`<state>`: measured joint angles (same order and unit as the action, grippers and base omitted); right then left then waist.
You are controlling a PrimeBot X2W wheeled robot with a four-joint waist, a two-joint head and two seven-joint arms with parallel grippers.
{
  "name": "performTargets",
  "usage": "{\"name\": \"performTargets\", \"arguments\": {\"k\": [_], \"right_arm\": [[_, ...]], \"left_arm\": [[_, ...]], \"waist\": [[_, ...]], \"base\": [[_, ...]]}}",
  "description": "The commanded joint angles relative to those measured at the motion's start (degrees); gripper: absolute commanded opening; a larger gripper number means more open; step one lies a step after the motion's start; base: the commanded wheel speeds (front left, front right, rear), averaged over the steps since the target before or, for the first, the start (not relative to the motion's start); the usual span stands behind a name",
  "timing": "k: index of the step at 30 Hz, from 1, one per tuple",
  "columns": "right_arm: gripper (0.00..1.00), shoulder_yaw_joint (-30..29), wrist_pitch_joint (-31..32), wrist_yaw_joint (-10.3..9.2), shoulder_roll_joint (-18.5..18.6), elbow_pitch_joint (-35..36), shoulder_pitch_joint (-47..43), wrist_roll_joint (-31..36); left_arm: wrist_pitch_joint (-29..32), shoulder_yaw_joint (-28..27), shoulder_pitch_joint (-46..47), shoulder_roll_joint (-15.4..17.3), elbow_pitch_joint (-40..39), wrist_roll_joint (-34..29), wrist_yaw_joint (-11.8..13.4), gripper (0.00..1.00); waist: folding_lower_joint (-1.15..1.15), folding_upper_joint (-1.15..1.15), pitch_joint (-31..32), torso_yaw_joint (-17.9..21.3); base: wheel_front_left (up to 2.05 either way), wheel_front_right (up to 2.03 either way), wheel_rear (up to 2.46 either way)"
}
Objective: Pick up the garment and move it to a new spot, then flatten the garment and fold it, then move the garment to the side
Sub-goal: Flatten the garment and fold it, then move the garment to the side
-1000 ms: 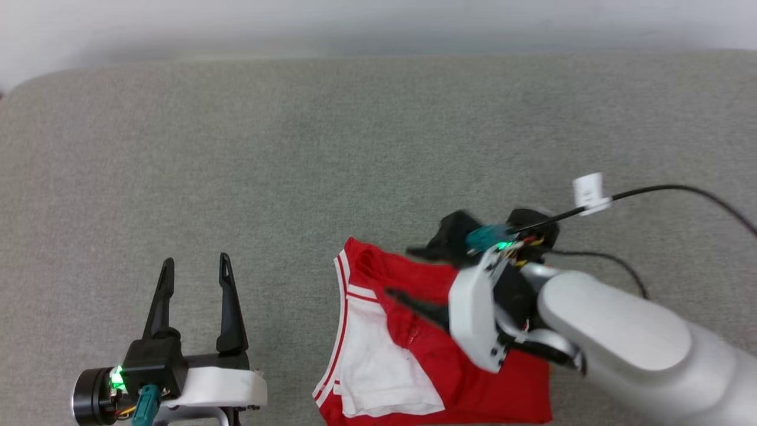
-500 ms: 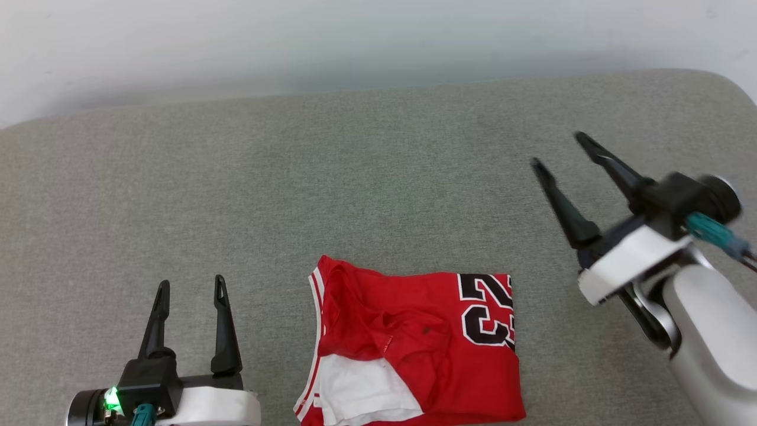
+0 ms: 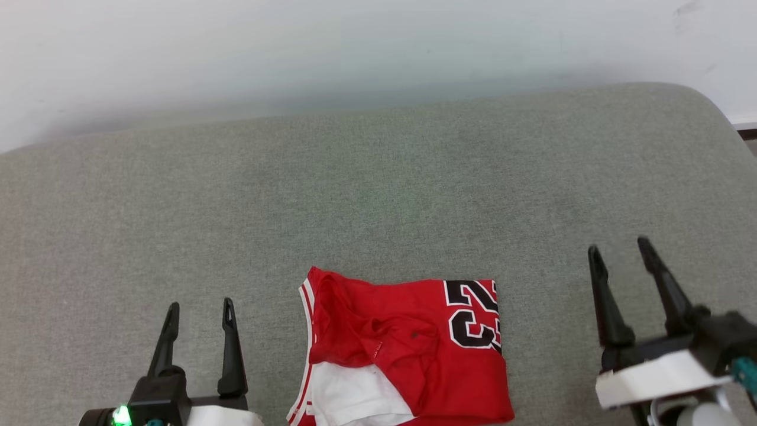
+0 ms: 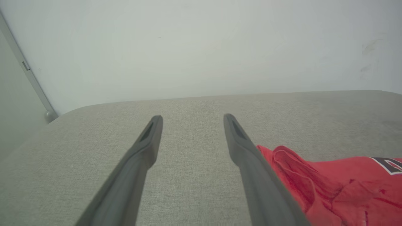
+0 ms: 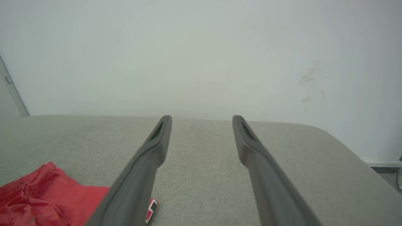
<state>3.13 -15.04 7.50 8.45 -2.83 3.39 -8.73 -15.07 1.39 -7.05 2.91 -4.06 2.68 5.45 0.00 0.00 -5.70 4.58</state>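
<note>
Head view: both pairs of fingers are spread with nothing between them. Left gripper (image 3: 200,305) sits low left and right gripper (image 3: 618,247) low right, both pointing away from the robot and apart from the cloth. It reads as a hands-off pose flanking the work, not a grasp. The garment (image 3: 408,349) lies between them near the front edge of the grey cushion (image 3: 378,177), folded into a compact rectangle. Red body is on top, black lettering (image 3: 473,313) at its right end, white sleeve (image 3: 355,396) poking out near left, striped trim (image 3: 306,331) down the left edge. The top layer is rumpled toward the left, so the fold is rough but holding. In the left wrist view one finger hides the cloth's near edge, but there is no contact there. My read: fold done, side move not yet done. Open fingers suit a fresh pinch on either short edge. Plain pale wall (image 3: 355,47) behind.
</note>
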Motion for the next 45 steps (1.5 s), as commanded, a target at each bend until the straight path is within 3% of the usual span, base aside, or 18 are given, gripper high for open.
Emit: {"name": "performTargets", "arguments": {"k": [1,9,15,20,26,30,34,37,41,45], "right_arm": [[1.0,-0.4,-0.1,-0.02,-0.8,0.6,-1.7,0.0],[1.0,-2.6,-0.2,-0.02,-4.0,2.1,-8.6,0.1],[1.0,-3.3,-0.2,-0.02,-4.2,3.7,-7.3,0.9],[1.0,-3.2,-0.1,-0.02,-1.1,6.6,-1.6,1.0],[1.0,1.4,0.6,-0.02,6.7,6.6,8.6,-1.1],[1.0,8.2,11.7,-0.02,13.6,4.4,15.1,-9.4],[1.0,14.1,29.8,-0.02,20.3,3.0,18.9,-22.8],[1.0,15.3,41.2,-0.02,23.5,1.7,19.4,-34.1],[1.0,16.3,51.5,-0.02,25.7,-1.1,17.0,-45.6],[1.0,16.8,55.3,-0.02,25.4,-3.9,15.1,-52.0]], "left_arm": [[-0.1,0.1,-0.8,0.0,0.0,-0.3,-0.2,1.0],[-0.1,1.0,-2.7,0.0,0.3,-0.6,-0.8,1.0],[-0.1,0.7,-3.2,0.0,0.1,-0.6,-0.8,1.0],[-0.1,0.4,-2.5,0.0,-0.1,-0.4,-1.1,1.0],[-0.1,0.3,-1.7,0.0,0.0,0.0,-1.3,1.0],[-0.1,0.5,-1.3,0.0,0.1,0.1,-1.5,1.0],[-0.1,0.5,-0.7,0.0,0.1,0.4,-1.7,1.0],[-0.1,0.5,-0.2,0.0,0.1,0.5,-1.7,1.0],[-0.1,0.7,1.1,0.0,0.3,0.5,-1.8,1.0],[-0.1,0.8,2.5,0.0,0.4,0.5,-2.0,1.0]], "waist": [[0.0,0.0,0.4,0.1],[0.0,0.0,1.7,-0.3],[0.0,0.0,2.0,-0.7],[0.0,0.0,1.5,-1.0],[0.0,0.0,0.5,-1.4],[0.0,0.0,-0.2,-1.9],[0.0,0.0,-1.2,-2.3],[0.0,0.0,-2.2,-2.6],[0.0,0.0,-3.7,-3.5],[0.0,0.0,-5.2,-4.4]], "base": [[0.0,0.0,0.0],[0.0,0.0,0.0],[0.0,0.0,0.0],[0.0,0.0,0.0],[0.0,0.0,0.0],[0.0,0.0,0.0],[0.0,0.0,0.0],[0.0,0.0,0.0],[0.0,0.0,0.0],[0.0,0.0,0.0]]}}
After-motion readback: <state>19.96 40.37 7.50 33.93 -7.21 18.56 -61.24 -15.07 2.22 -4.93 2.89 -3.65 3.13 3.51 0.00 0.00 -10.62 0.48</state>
